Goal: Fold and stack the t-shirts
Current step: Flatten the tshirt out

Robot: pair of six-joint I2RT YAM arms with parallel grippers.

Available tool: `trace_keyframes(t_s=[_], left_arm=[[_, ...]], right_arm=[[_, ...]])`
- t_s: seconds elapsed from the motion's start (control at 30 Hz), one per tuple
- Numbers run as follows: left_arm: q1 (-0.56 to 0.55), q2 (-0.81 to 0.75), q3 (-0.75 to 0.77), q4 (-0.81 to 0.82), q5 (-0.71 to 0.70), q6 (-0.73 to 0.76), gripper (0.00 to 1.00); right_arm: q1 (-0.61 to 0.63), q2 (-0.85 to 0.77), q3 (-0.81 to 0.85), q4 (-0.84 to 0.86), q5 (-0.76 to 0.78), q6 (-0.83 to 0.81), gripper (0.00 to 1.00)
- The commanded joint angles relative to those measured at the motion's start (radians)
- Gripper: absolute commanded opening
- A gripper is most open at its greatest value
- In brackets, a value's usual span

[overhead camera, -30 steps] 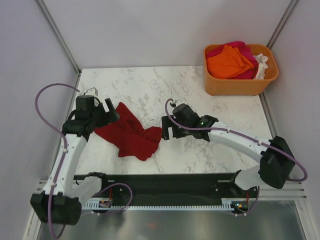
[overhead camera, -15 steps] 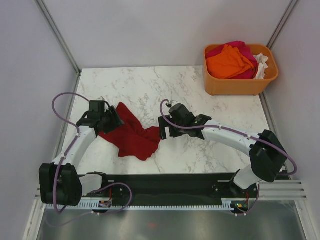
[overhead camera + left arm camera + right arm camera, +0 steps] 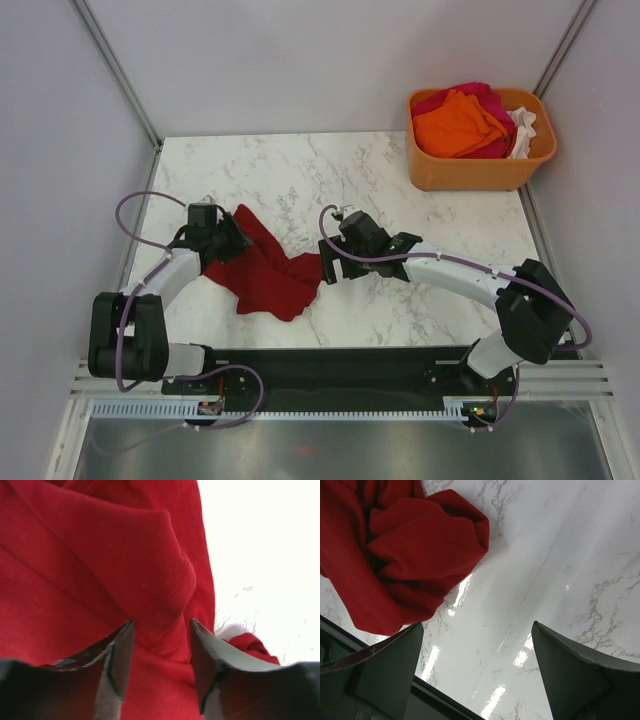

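A dark red t-shirt (image 3: 265,275) lies crumpled on the marble table (image 3: 300,170), left of centre. My left gripper (image 3: 232,240) is down on its upper left part. In the left wrist view the jaws (image 3: 161,625) stand half closed, with a raised fold of the red cloth (image 3: 100,555) just ahead of them. My right gripper (image 3: 328,262) hovers at the shirt's right tip, wide open. Through its fingers (image 3: 477,625) I see only bare marble, and the red cloth (image 3: 415,545) lies just beyond the left finger. Orange (image 3: 458,122), magenta (image 3: 480,95) and white (image 3: 524,128) t-shirts are piled in the tub.
The orange plastic tub (image 3: 480,172) stands at the back right corner of the table. A black rail (image 3: 320,365) runs along the near edge, between the arm bases. Grey walls close in the left, the back and the right.
My left arm has dropped and reached right onto the shirt's upper left part, and its jaws have narrowed over the cloth. My right gripper has dropped slightly at the shirt's tip, still open.
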Motion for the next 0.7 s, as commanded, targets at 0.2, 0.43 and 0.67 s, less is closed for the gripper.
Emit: trace_keyframes(t_s=[0.2, 0.43, 0.67], left_arm=[[-0.004, 0.003, 0.009, 0.108, 0.001, -0.025, 0.39], [-0.004, 0.003, 0.018, 0.107, 0.003, 0.024, 0.02], [-0.004, -0.075, 0.127, 0.014, 0.030, 0.051, 0.02]], right_arm=[[-0.004, 0.013, -0.013, 0.015, 0.008, -0.029, 0.98], [-0.004, 0.035, -0.013, 0.014, 0.005, -0.029, 0.98], [-0.010, 0.038, 0.002, 0.014, 0.031, -0.029, 0.98]])
